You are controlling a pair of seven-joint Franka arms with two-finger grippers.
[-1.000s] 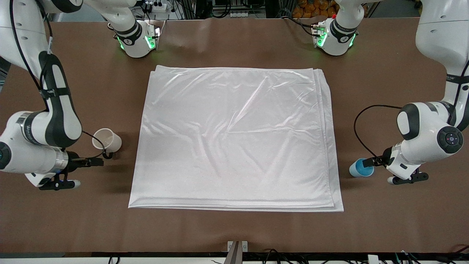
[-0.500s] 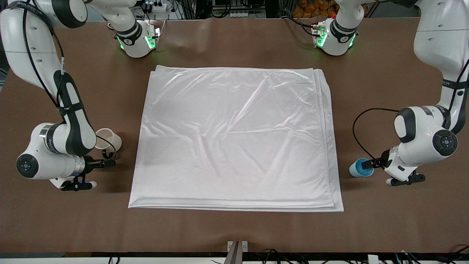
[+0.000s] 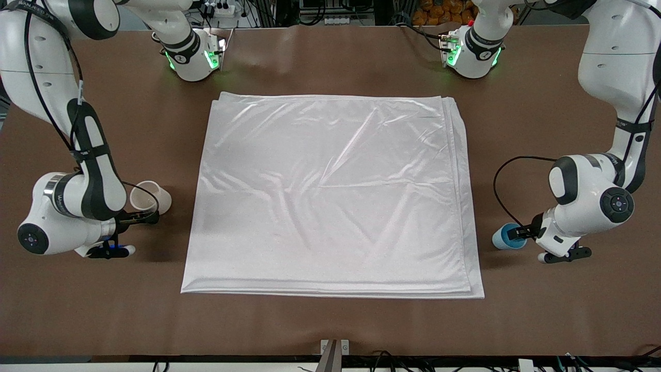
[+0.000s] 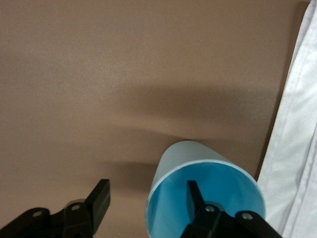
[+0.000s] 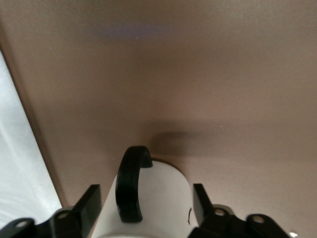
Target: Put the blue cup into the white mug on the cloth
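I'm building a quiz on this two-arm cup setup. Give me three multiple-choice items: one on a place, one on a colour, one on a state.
1. Where does the blue cup stand?
A. on the cloth
B. on the bare table, toward the left arm's end
C. inside the white mug

2. What colour is the mug's handle?
A. black
B. white
C. blue

3. How does the left gripper meet the cup?
A. both fingers outside
B. one finger inside the rim, one outside
C. well clear of the cup

Answers: 1 B, brown table shows all round it. 2 A, the right wrist view shows a black loop. 3 B, the left wrist view shows it straddling the wall.
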